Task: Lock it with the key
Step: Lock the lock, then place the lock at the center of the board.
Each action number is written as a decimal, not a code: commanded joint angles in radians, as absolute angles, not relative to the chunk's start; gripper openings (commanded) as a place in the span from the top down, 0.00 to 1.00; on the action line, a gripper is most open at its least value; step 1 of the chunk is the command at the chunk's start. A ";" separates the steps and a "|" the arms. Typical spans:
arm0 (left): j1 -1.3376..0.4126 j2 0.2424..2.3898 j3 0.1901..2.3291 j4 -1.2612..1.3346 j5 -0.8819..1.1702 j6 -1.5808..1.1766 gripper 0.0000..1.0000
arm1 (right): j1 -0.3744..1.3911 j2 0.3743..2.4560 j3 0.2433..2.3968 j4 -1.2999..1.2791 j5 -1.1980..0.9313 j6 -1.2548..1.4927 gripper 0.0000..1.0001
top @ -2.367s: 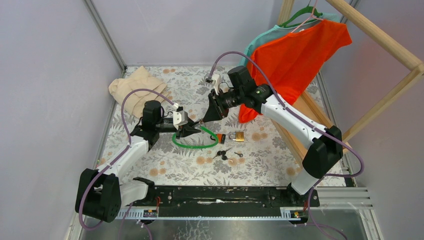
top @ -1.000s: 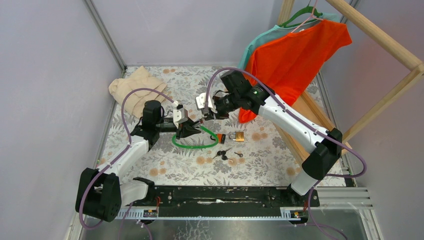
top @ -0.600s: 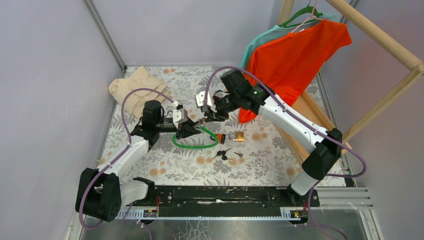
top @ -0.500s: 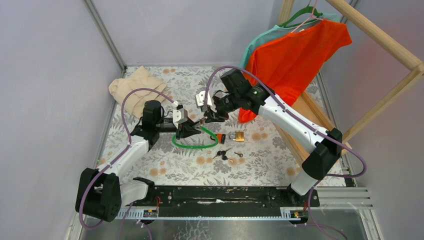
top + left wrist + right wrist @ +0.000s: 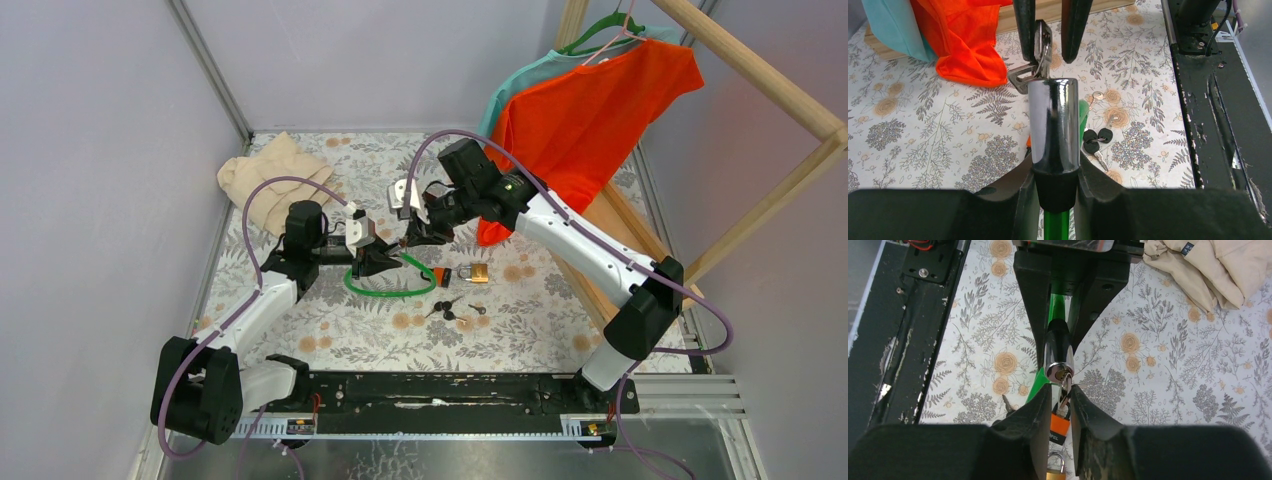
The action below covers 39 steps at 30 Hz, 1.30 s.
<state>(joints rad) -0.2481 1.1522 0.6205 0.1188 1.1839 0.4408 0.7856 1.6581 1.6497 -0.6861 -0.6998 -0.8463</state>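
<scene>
Turning stage, by the look of it: key [image 5: 1065,385] seated in the chrome lock barrel [image 5: 1052,127], mid-table. Left gripper [image 5: 1054,187] clamped on the barrel's black collar; right gripper [image 5: 1061,399] closing on the key. Next, probably a clean wrist twist. Brass padlock [image 5: 476,272] and spare keys [image 5: 449,308] near right, orange shirt [image 5: 590,105] crowding far right.

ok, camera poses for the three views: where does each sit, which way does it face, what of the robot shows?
Top external: fixed high behind the bases, looking down the table; both arms show.
Left wrist: on the left arm, facing the clothes side; left hand clamps the chrome lock barrel.
Right wrist: on the right arm, facing the left hand; right hand is closing on the key at the barrel's keyhole.
Shared: both wrist views show barrel and key from opposite ends.
</scene>
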 commanded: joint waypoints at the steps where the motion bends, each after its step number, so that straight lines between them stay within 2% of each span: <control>1: -0.255 1.154 0.597 0.075 1.180 0.437 1.00 | 0.799 1.657 1.672 -0.636 -0.706 -0.781 0.77; 5: -0.255 1.155 0.596 0.074 1.180 0.439 1.00 | 0.799 1.654 1.677 -0.646 -0.654 -0.811 0.94; 8: -0.253 1.151 0.594 0.071 1.181 0.441 1.00 | 0.798 1.647 1.693 -0.681 -0.596 -0.879 1.00; 17: -0.253 1.147 0.611 -0.052 1.181 0.559 1.00 | 0.790 1.644 1.798 -0.778 -0.450 -0.984 1.00; 26: -0.248 1.136 0.622 -0.111 1.182 0.600 1.00 | 0.719 1.631 1.841 -0.862 -0.510 -0.974 1.00; 31: -0.236 1.129 0.715 -0.149 1.155 0.445 1.00 | 0.680 1.570 1.795 -0.806 -0.579 -0.849 1.00; 36: -0.233 1.142 0.968 -0.481 1.015 0.363 1.00 | 0.678 1.484 1.669 -0.716 -0.548 -0.737 1.00; 39: -0.231 1.174 1.090 -0.721 0.968 0.411 1.00 | 0.678 1.456 1.609 -0.686 -0.513 -0.686 1.00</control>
